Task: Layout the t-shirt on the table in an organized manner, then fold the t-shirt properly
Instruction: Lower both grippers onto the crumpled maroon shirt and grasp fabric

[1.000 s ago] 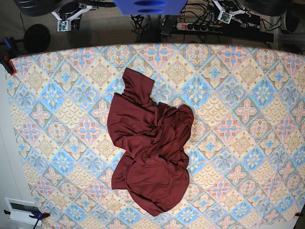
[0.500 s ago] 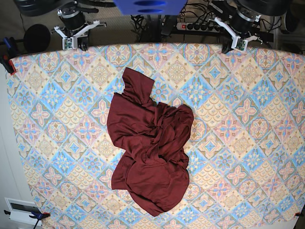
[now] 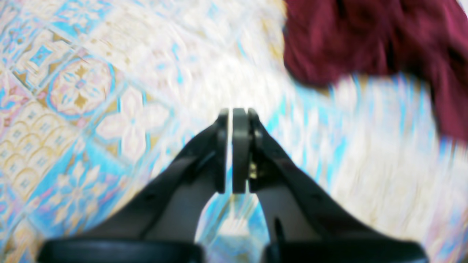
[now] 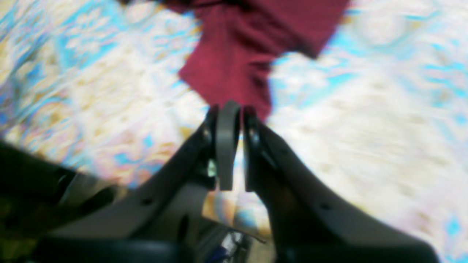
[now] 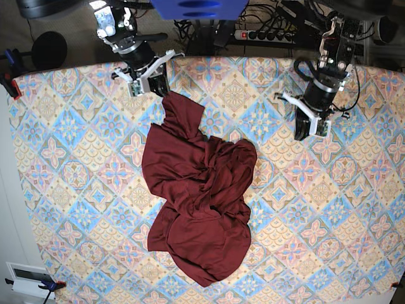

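Note:
The dark maroon t-shirt (image 5: 199,196) lies crumpled in the middle of the patterned table (image 5: 329,209), one flap reaching toward the far edge. My right gripper (image 5: 154,87) hovers just off that flap's tip; in the right wrist view the t-shirt (image 4: 241,54) lies straight ahead of the gripper (image 4: 237,107), above the table (image 4: 365,128). My left gripper (image 5: 305,134) hangs over bare cloth to the right of the pile. Its wrist view shows the gripper (image 3: 231,111) with the t-shirt (image 3: 365,36) at the upper right, over the table (image 3: 73,84). Both jaws are shut to a hairline slit, holding nothing.
Behind the table's far edge run a power strip and cables (image 5: 266,35), a blue mount (image 5: 199,7) and a black round object (image 5: 49,49). Red clamps (image 5: 9,82) grip the left edge. A white box (image 5: 25,278) sits off the near left corner.
Both arms have swung in from behind the far edge over the table, the right one to the t-shirt's far flap, the left one to its right side. The t-shirt has not moved.

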Controlling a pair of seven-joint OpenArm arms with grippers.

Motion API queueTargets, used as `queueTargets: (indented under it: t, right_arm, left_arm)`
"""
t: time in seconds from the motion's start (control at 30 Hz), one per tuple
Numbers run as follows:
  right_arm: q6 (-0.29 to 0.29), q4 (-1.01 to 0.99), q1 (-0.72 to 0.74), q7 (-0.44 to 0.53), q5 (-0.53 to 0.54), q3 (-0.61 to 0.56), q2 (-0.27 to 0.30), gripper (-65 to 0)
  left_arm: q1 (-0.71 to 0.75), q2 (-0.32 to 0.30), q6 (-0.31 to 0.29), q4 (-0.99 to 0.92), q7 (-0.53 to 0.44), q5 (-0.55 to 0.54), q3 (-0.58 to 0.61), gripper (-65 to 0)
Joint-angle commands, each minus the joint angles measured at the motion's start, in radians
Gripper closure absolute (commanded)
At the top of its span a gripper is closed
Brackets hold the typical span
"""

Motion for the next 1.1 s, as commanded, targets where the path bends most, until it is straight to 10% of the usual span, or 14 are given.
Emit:
queueTargets:
  t: [0.0,0.3,0.6,0.83,1.07]
  right_arm:
    - [0.001,0.017,0.014,0.019,0.004,-0.015,0.005,-6.2]
    - [-0.002,0.016,0.046,0.016,0.004,-0.064,0.002,-7.7]
    - [-0.002,0.017,0.042,0.016,0.004,-0.063,0.002,-7.7]
    - [-0.002,0.017,0.04,0.014,0.004,-0.061,0.002,-7.7]
    - [-0.002,0.016,0.046,0.014,0.004,-0.063,0.002,-7.7]
  left_arm:
    - [-0.056,-0.004,-0.001,0.016,0.016,-0.012,-0.004,-6.8]
    - [-0.344,0.154,-0.002,-0.156,0.204,-0.043,0.027,-16.6]
    - [-0.494,0.151,-0.006,-0.291,0.204,-0.033,0.274,-19.3]
    - [-0.497,0.151,-0.134,-0.292,0.206,-0.032,0.304,-19.5]
    - [-0.545,0.185,-0.139,-0.41,0.197,0.027,0.343,-19.5]
